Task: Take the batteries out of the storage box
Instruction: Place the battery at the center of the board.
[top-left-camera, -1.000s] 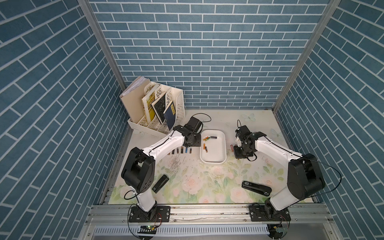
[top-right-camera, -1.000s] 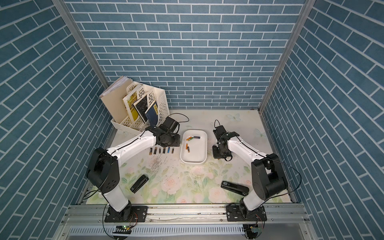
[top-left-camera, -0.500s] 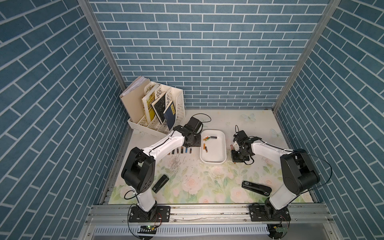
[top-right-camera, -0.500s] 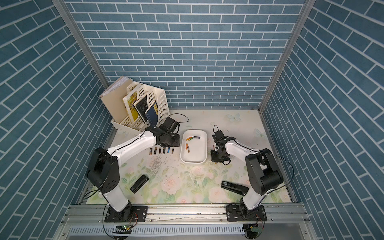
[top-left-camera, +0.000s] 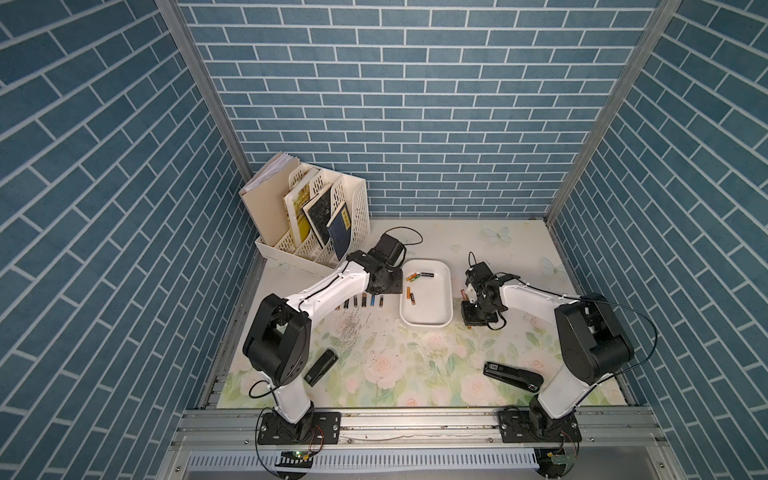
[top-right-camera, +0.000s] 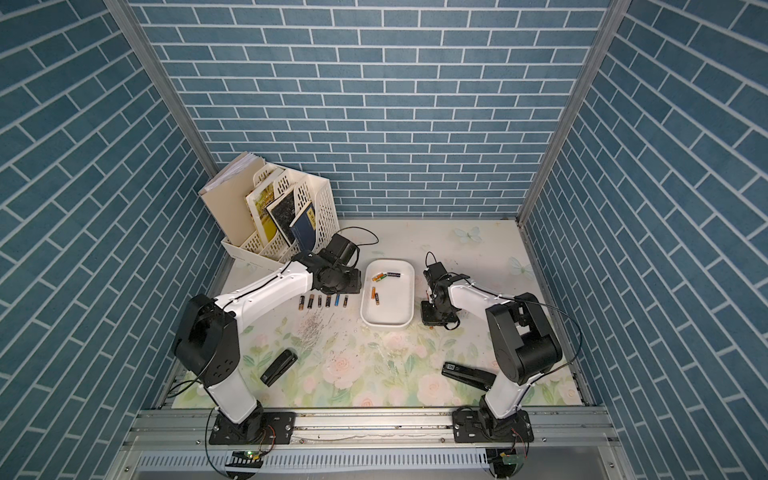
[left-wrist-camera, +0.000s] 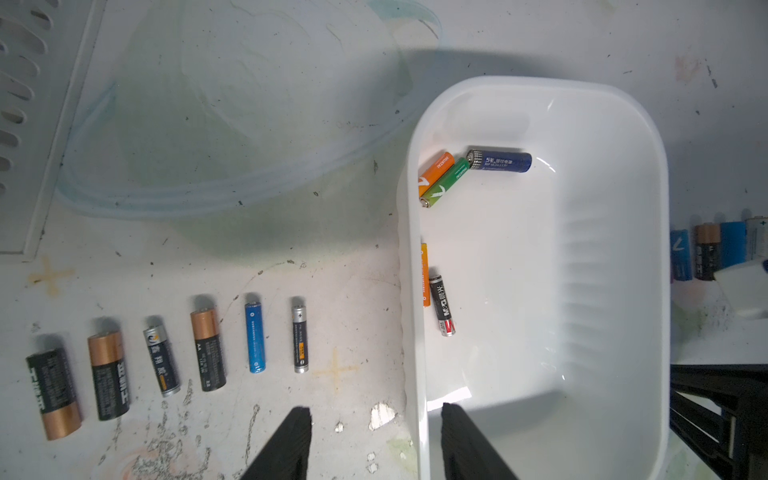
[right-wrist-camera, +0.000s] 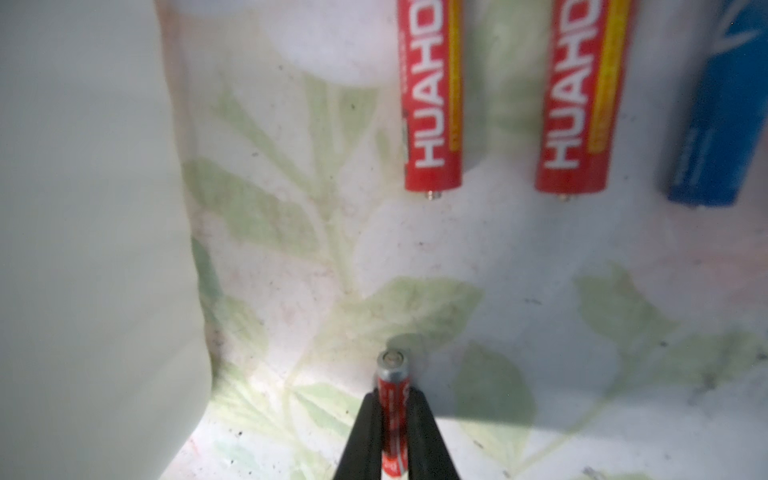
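Five batteries (top-left-camera: 427, 274) lie in the storage box (left-wrist-camera: 582, 270), a shallow white tray on the table (top-left-camera: 415, 374) between the two arms. At the end nearer the back wall, an orange battery (left-wrist-camera: 436, 170) and a green battery (left-wrist-camera: 448, 183) lie side by side and touch. A dark blue battery (left-wrist-camera: 498, 160) angles off from the green one's tip. Further along the wall on the left arm's side, a second orange cell (left-wrist-camera: 424, 274) is half hidden by the rim, with a black battery (left-wrist-camera: 442, 305) just beside it.

Outside the box on that side, a row of six (left-wrist-camera: 208, 349) lies on the table, parallel and apart. Beyond the opposite wall, the right wrist view shows two red batteries (right-wrist-camera: 432, 95) and a blue one (right-wrist-camera: 715, 124) lying side by side on the floral surface.

The left end effector (left-wrist-camera: 374, 415) is open and empty. It straddles the box's wall, with one finger over the table and the other over the box's interior.

The right end effector (right-wrist-camera: 392, 401) is closed on a slim red battery (right-wrist-camera: 392, 374), low over the table just beside the box's outer wall. The battery's metal-capped end pokes out past the fingertips. Whether it touches the table cannot be told.

Two black staplers (top-left-camera: 320, 366) lie nearer the arm bases, well apart, and a cream file rack (top-left-camera: 316, 224) with books stands in the back corner.
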